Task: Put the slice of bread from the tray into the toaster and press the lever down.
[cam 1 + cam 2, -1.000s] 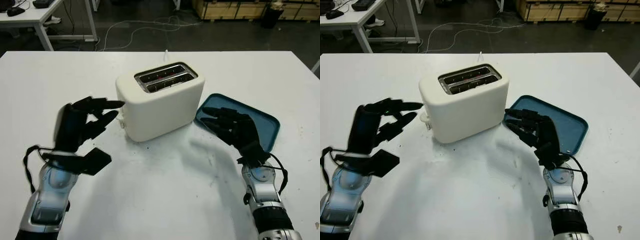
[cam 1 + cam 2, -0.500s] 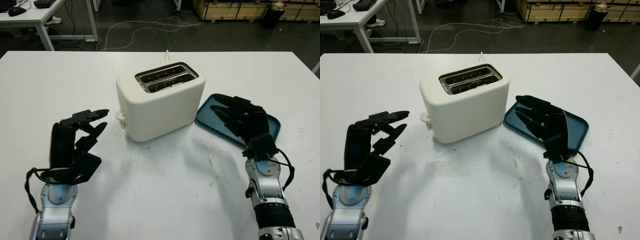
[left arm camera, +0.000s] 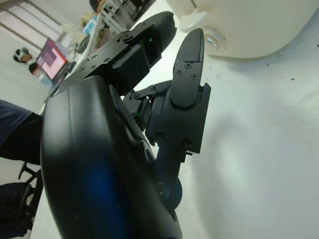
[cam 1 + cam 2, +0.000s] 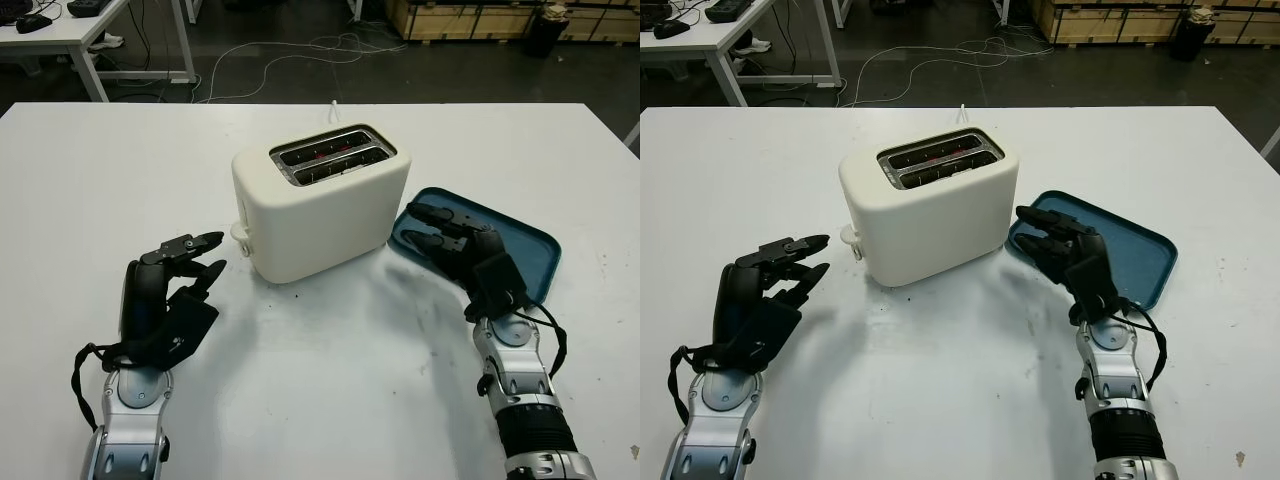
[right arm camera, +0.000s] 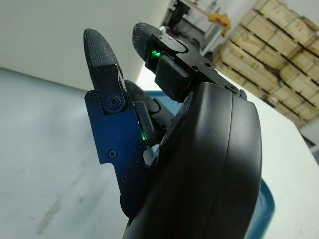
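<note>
**The left hand draws back from the toaster**

The cream toaster (image 4: 318,203) stands mid-tabletop (image 4: 330,380) with both slots facing up; a reddish glow shows inside, and dark shapes sit in the slots, though whether that is the bread cannot be told. The lever knob (image 4: 241,233) sits low on the toaster's left end.

A second ago the left robot hand (image 4: 165,295) was raised right beside that end, fingertips almost at the knob. It has since dropped and pulled away, and now hangs in front of and to the left of the toaster, fingers loosely extended, holding nothing. The right robot hand (image 4: 470,262) has hardly moved, hovering over the near edge of the blue tray (image 4: 520,240) to the toaster's right, fingers extended and empty.

The tray carries no visible bread, so the task looks finished or nearly so.
</note>
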Controlling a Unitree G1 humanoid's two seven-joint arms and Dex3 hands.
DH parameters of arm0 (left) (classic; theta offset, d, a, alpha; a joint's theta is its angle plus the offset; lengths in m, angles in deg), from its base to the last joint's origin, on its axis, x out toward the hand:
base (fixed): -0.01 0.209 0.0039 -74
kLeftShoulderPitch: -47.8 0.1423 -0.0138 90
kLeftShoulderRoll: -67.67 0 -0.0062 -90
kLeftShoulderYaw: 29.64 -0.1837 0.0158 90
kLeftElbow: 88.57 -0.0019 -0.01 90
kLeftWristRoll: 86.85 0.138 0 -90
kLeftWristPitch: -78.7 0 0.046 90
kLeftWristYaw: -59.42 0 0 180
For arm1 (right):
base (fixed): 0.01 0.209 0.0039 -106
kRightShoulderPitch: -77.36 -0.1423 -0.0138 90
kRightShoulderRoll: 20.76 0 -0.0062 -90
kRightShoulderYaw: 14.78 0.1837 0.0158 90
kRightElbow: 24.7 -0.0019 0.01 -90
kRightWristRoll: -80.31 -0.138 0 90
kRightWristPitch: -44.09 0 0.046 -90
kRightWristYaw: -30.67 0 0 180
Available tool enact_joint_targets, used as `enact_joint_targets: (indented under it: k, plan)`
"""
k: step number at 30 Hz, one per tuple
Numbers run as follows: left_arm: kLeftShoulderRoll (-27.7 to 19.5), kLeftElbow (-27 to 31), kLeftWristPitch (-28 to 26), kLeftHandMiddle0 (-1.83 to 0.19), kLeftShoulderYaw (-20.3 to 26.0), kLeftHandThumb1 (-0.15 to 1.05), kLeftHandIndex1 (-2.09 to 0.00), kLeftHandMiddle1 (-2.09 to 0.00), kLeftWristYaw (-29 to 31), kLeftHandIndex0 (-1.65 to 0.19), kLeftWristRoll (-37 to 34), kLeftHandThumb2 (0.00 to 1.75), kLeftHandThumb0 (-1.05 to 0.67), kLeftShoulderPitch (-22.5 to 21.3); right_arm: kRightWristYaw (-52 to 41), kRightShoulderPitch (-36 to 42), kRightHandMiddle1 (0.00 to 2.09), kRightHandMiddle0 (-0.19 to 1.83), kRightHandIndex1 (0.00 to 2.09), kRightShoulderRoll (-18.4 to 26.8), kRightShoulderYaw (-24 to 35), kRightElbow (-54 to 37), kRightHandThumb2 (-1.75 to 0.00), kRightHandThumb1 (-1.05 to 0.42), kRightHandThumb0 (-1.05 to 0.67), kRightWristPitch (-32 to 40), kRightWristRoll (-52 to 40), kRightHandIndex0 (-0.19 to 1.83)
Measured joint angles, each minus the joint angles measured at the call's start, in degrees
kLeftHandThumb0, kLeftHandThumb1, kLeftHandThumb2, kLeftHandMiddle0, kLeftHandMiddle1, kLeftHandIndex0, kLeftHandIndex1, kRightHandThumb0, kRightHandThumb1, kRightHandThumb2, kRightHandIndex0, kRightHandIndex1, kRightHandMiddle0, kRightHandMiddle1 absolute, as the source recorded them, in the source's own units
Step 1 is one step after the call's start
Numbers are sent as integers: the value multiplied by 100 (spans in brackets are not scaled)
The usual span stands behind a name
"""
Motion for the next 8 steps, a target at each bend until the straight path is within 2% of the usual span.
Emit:
enact_joint_targets:
  k: [8]
  plan:
    - [3,-1,-28,-60,-106,92,-9,-117,9,-96,25,4,-46,-90,-64,-4,0,89,0,-3,-60,-15,0,-84,-62,100,13,94]
